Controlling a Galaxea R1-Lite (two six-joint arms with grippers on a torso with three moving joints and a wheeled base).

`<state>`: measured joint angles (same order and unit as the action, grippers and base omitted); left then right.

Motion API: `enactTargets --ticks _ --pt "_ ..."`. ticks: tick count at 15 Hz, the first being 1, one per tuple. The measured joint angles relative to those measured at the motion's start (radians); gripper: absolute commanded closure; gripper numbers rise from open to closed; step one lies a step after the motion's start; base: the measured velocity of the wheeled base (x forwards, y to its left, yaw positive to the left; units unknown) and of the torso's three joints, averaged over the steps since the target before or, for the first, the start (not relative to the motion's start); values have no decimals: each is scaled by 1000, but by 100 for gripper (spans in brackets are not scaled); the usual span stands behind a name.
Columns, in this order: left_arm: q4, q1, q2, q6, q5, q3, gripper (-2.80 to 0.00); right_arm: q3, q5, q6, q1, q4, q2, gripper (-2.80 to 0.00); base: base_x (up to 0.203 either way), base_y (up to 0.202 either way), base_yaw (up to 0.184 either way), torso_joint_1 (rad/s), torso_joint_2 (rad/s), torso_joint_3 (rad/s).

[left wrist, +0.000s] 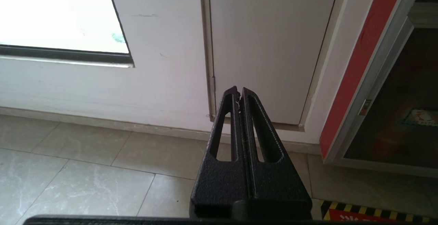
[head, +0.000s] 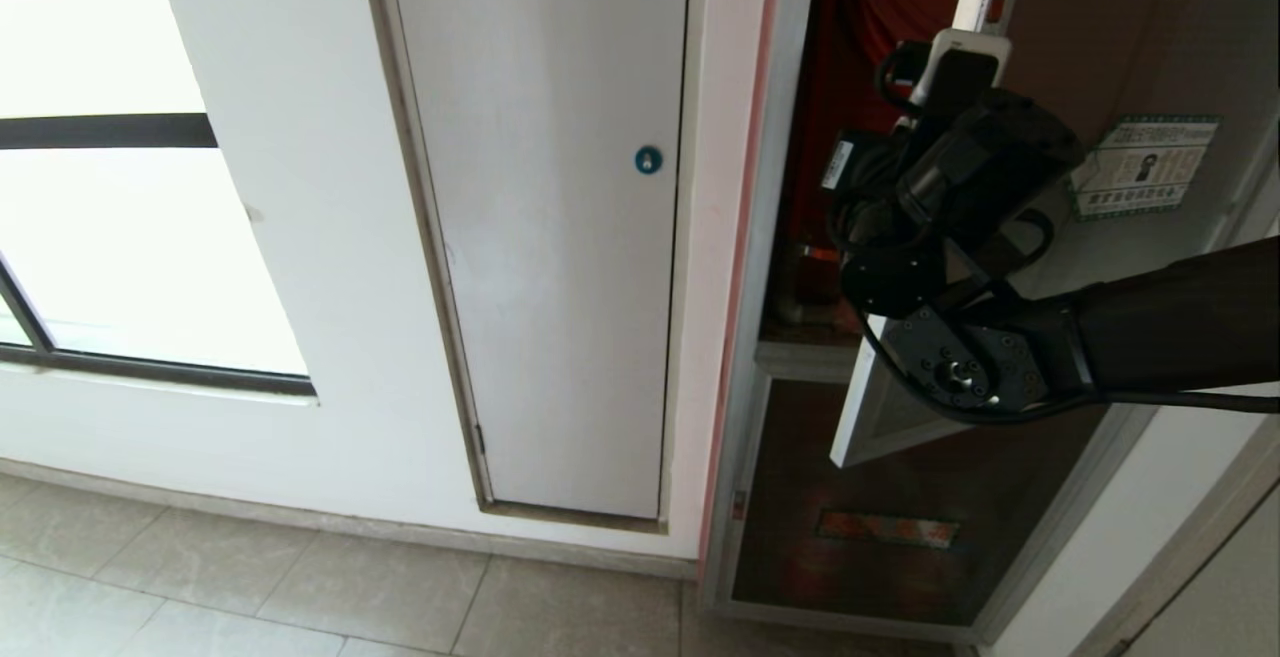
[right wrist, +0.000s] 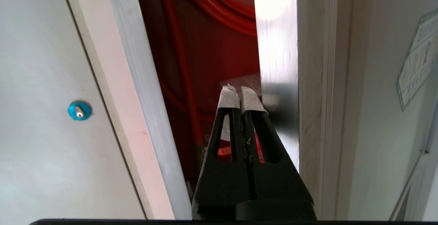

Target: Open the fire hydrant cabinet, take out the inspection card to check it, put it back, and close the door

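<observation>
Door (right wrist: 279,64) edge flanks closed right gripper (right wrist: 241,96).

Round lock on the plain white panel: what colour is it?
Blue lock, clearest in the right wrist view.

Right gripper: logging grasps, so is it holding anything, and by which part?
Nothing. The right gripper is shut and empty, by the door edge.

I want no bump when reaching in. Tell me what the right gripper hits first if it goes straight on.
Probably the white card just beyond the shut right gripper, inside the red cabinet. The door edge runs close alongside and may brush it; depth is unclear.
</observation>
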<state>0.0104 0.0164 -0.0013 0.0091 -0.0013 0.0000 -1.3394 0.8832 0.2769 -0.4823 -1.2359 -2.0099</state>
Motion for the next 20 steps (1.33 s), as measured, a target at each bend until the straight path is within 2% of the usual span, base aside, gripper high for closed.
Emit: enactTargets --ticks 9,20 --pt "0 0 0 0 0 0 0 33 1 1 14 34 73 0 0 0 0 0 0 0" --pt "0 0 0 0 0 0 0 300 35 2 6 29 328 0 0 0 0 0 0 0"
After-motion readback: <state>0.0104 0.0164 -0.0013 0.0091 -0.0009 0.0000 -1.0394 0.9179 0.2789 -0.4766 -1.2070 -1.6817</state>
